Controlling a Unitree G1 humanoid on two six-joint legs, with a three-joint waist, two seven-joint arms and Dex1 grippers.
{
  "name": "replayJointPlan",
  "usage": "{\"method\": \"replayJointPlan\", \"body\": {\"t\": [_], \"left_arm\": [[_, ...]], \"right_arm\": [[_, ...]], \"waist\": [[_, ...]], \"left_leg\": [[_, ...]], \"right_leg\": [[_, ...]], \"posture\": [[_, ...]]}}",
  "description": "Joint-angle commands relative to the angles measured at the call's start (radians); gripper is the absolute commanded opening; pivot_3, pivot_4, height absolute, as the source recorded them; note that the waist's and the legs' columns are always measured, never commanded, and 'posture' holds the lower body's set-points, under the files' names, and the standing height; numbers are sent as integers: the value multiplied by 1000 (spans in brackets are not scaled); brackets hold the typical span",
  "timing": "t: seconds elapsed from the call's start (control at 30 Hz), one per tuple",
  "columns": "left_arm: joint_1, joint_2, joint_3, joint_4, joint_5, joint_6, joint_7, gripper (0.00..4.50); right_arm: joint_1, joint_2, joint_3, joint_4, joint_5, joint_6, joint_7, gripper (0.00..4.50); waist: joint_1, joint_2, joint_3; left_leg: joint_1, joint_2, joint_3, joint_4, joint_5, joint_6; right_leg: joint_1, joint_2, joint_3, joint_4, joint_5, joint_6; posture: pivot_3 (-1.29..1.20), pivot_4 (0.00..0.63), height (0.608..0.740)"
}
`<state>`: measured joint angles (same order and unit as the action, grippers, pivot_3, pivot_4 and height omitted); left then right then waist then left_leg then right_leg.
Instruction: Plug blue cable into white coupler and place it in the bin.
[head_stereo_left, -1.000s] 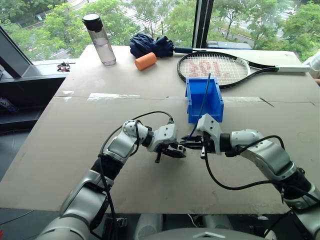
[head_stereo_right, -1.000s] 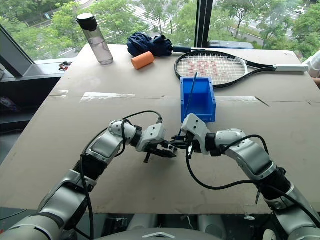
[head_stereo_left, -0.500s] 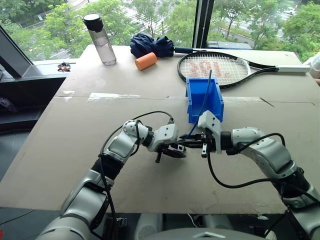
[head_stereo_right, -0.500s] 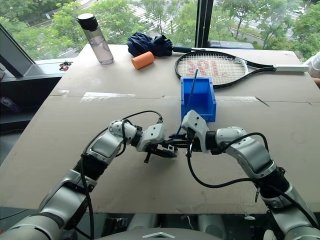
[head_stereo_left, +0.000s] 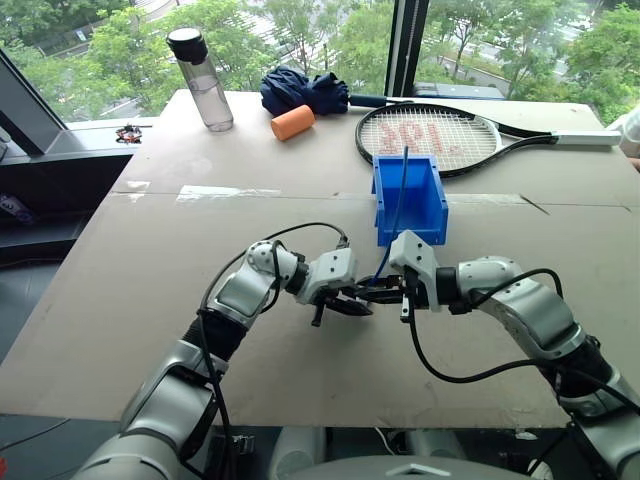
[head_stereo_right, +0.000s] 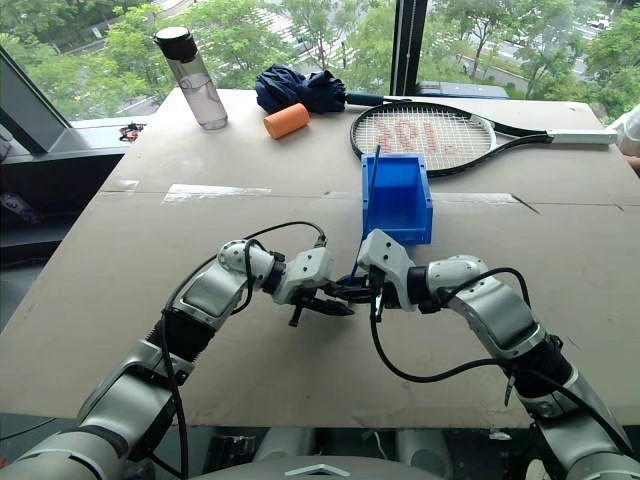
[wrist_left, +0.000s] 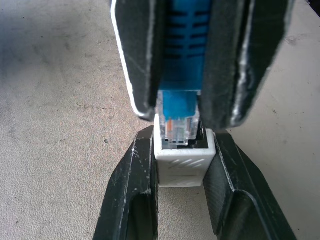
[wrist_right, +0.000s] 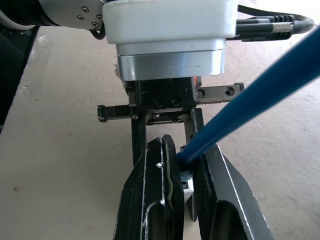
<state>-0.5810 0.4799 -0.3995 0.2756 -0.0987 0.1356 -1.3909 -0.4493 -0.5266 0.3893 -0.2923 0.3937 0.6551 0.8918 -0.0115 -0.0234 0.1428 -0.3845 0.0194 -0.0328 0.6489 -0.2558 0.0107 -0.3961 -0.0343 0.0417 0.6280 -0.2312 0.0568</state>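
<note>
Two grippers meet tip to tip above the front middle of the beige table (head_stereo_left: 150, 300). The left gripper (wrist_left: 181, 170) is clenched on one tiny white rectangular plastic coupler (wrist_left: 183, 162), its black fingers flat against the block's two sides and its dark opening facing the right gripper. The right gripper (wrist_right: 184, 167) is clamped on the ribbed boot of one thin light-blue network cable (head_stereo_left: 398, 215). The cable's clear plug (wrist_left: 179, 127) sits partly inside the coupler's opening, its long axis in line with the coupler, running level from one gripper to the other. Behind the right gripper's fingers the cable bends and rises nearly upright, its free end leaning slightly over the one bright blue open-top plastic bin (head_stereo_left: 410, 203). That bin stands on the table just beyond the grippers. Farther back lie one tennis racket (head_stereo_left: 440, 135), one orange foam cylinder (head_stereo_left: 291, 122), one dark blue cloth bundle (head_stereo_left: 300, 88) and one clear water bottle with a black cap (head_stereo_left: 199, 78).
</note>
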Motion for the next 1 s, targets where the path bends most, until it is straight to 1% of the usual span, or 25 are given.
{"method": "replayJointPlan", "body": {"t": [0.03, 0.2, 0.33, 0.47, 0.6, 0.67, 0.7, 0.73, 0.77, 0.8, 0.83, 0.87, 0.93, 1.0], "left_arm": [[7, -3, -7, -37, 3, 7, 6, 610], [9, -5, -7, -45, 2, 11, 11, 610], [4, -6, -6, -43, 1, 12, 15, 610], [0, -10, -7, -43, 2, 15, 21, 610], [5, -11, 0, -51, -2, 22, 34, 610], [18, 6, 15, -84, -41, 71, 5, 1617], [31, 22, 29, -106, -57, 92, 0, 1894], [43, 33, 45, -125, -69, 108, 7, 2282], [59, 40, 72, -148, -81, 125, 33, 2643], [82, 55, 109, -183, -102, 155, 62, 3097], [133, 87, 167, -254, -140, 193, 82, 3421], [172, 111, 206, -311, -168, 223, 97, 3872], [267, 148, 328, -435, -247, 304, 159, 3872], [336, 159, 427, -536, -320, 382, 228, 3872]], "right_arm": [[7, -22, 22, -1, -13, 15, 40, 0], [-13, -20, 49, 28, -61, 5, 42, 0], [-41, -25, 118, 74, -144, -4, 44, 0], [-59, -10, 177, 118, -188, -11, 67, 0], [-52, 6, 158, 136, -195, -37, 71, 0], [-33, 24, 96, 116, -152, -40, 62, 0], [-19, 34, 55, 94, -125, -37, 53, 0], [-5, 41, 21, 74, -103, -34, 46, 0], [9, 46, -17, 49, -78, -24, 36, 0], [25, 53, -66, 16, -40, -4, 22, 0], [43, 63, -135, -31, 10, 26, -5, 0], [58, 69, -184, -67, 47, 50, -26, 0], [71, 85, -299, -143, 138, 107, -79, 0], [58, 104, -383, -174, 191, 152, -145, 0]], "waist": [[1, 0, 0], [1, 0, 0], [1, 0, 0], [-1, 0, -2], [-2, -1, -5], [-2, -1, -5], [-3, 0, -5], [-3, 0, -5], [-3, 0, -5], [-3, 0, -5], [-6, 0, -4], [-7, 0, -4], [-8, 1, -2], [-7, 2, -1]], "left_leg": [[0, 0, 0, 0, 0, 0], [0, 0, 0, 0, 0, 0], [1, 0, 0, 0, 0, 0], [1, 0, 0, 0, 0, 0], [3, 0, 0, 0, 0, 0], [4, 0, 0, 0, 0, 0], [4, 0, 0, 0, 0, 0], [4, 0, 0, 0, 0, 0], [4, 0, 0, 0, 0, 0], [3, 1, 0, 0, 0, 0], [3, 1, 0, 0, 0, 0], [2, 2, -1, 0, 0, 0], [2, 2, -3, -1, 0, 0], [2, 3, -4, -1, 0, 0]], "right_leg": [[0, 0, 0, 0, 0, 0], [0, 0, 0, 0, 0, 0], [0, 0, 0, 0, 0, 0], [1, 0, 0, 1, 0, 0], [2, 0, 0, 3, 0, 0], [2, 0, 0, 3, 0, 0], [1, 0, 0, 4, 0, 0], [1, 0, 0, 4, 0, 0], [1, 0, 0, 5, 0, 0], [1, 1, 0, 5, 0, 0], [0, 1, 0, 5, 0, 0], [-1, 1, 0, 6, 0, 0], [-3, 1, 1, 7, 0, 0], [-3, 0, 1, 7, 0, 0]], "posture": [[0, 150, 740], [0, 150, 740], [0, 150, 740], [0, 150, 740], [0, 150, 740], [0, 150, 740], [0, 150, 740], [0, 150, 740], [0, 150, 740], [0, 150, 740], [0, 150, 740], [0, 150, 740], [0, 150, 740], [0, 150, 740]]}}
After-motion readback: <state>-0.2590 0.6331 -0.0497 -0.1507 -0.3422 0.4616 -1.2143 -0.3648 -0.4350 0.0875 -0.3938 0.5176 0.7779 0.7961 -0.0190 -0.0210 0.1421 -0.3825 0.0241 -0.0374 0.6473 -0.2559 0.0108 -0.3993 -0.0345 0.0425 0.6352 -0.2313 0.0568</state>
